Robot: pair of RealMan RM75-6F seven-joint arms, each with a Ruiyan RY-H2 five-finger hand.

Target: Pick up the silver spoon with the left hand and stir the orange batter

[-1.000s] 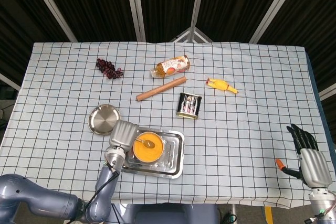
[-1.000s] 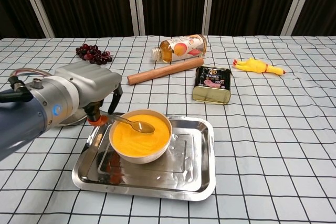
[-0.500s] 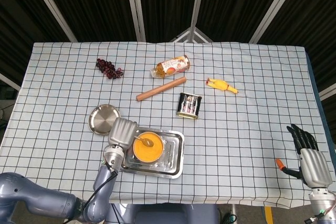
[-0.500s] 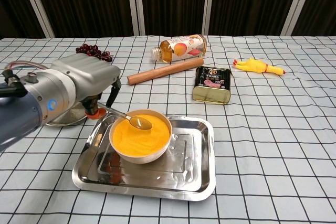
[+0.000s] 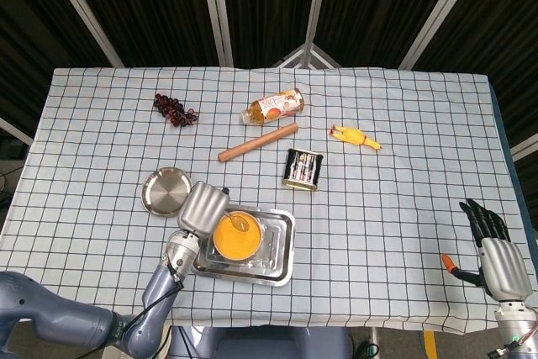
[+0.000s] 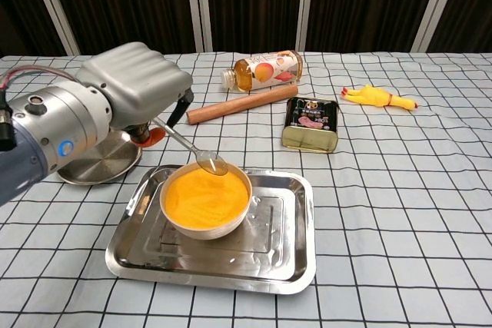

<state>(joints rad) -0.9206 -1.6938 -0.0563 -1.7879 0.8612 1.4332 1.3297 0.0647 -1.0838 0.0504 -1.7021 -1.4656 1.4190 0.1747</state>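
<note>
My left hand [image 6: 134,90] [image 5: 203,207] holds the silver spoon [image 6: 192,151] by its handle. The spoon slants down to the right, its scoop [image 6: 211,163] just above the far rim of the white bowl of orange batter [image 6: 204,198] [image 5: 235,236]. The bowl stands in the steel tray [image 6: 284,255] [image 5: 282,250]. My right hand [image 5: 496,254] hangs over the table's right front corner with fingers apart and nothing in it; the chest view does not show it.
A round steel plate [image 6: 96,163] [image 5: 164,191] lies left of the tray. Behind stand a tin can [image 6: 310,124], a wooden rolling pin [image 6: 242,104], a lying bottle [image 6: 265,69], dark grapes [image 5: 175,110] and a yellow rubber chicken [image 6: 378,97].
My left hand rose and moved back and slightly right, lifting the spoon's scoop out of the batter's middle to the bowl's far rim. The right hand stayed still.
</note>
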